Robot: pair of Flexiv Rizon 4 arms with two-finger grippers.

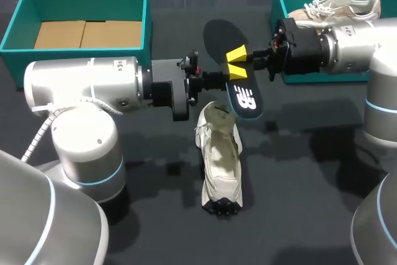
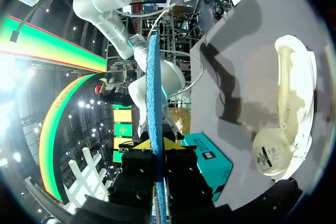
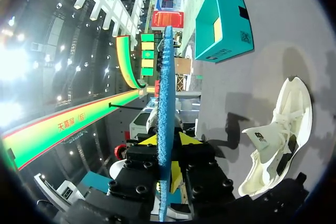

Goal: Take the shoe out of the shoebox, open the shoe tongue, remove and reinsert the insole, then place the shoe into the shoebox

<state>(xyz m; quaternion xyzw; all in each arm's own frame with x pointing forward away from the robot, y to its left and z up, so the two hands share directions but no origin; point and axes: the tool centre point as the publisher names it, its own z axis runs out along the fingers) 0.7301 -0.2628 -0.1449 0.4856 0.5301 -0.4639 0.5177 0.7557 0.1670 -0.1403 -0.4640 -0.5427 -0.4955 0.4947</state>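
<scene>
Lower left, nearest the lens: white housing of my left arm, reaching rightward to frame centre. Its left gripper and the right gripper, entering from the right, are both clamped on the flat black foam insole with a white logo, held in the air above centre. Each wrist view shows the insole edge-on, pinched between that gripper's yellow tips.

The white lace-up shoe lies free on the dark table, just below the insole, toe toward it and tongue folded open.

Hazards, as I judge them: with two grips on one flexible piece, any mismatched pull could buckle it or drag it from one pair of fingers. The unrestrained shoe may also skid when the insole presses in, or the insole may catch on the collar.

Clearance: open table lies left and right of the shoe. The teal cardboard shoeboxes occupy upper left and upper right, and the right arm crowds the latter.
</scene>
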